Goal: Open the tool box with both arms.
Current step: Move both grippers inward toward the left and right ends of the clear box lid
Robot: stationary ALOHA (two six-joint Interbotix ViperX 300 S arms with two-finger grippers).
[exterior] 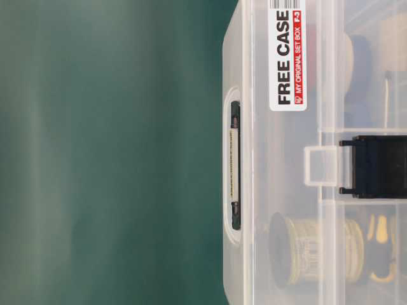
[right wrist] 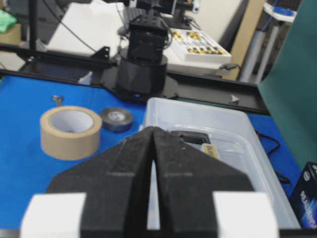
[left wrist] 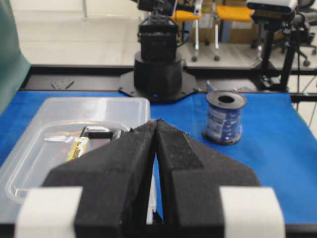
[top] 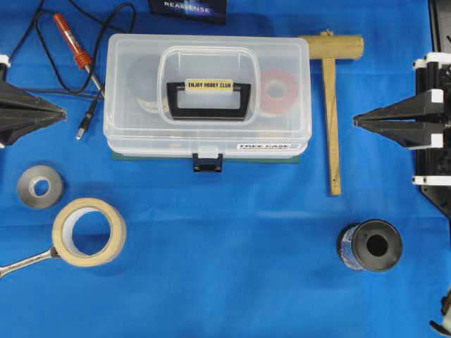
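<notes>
Evidently nothing has begun: tool box (top: 207,98) latched, left tool (top: 62,111) and right tool (top: 356,122) clenched, empty; unlatching comes next.

Blue table (top: 232,246) bears tool box (top: 204,91); 2 tape rolls (top: 89,231); wooden mallet (top: 331,105); wire spool (top: 370,245).

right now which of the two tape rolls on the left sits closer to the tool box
The larger beige masking tape roll. It lies nearer the tool box than the small grey tape roll, though it sits lower toward the front edge.

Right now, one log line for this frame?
tool box: lid shut, latch down | left fingers: shut, clear of box | right fingers: shut, clear of box
</notes>
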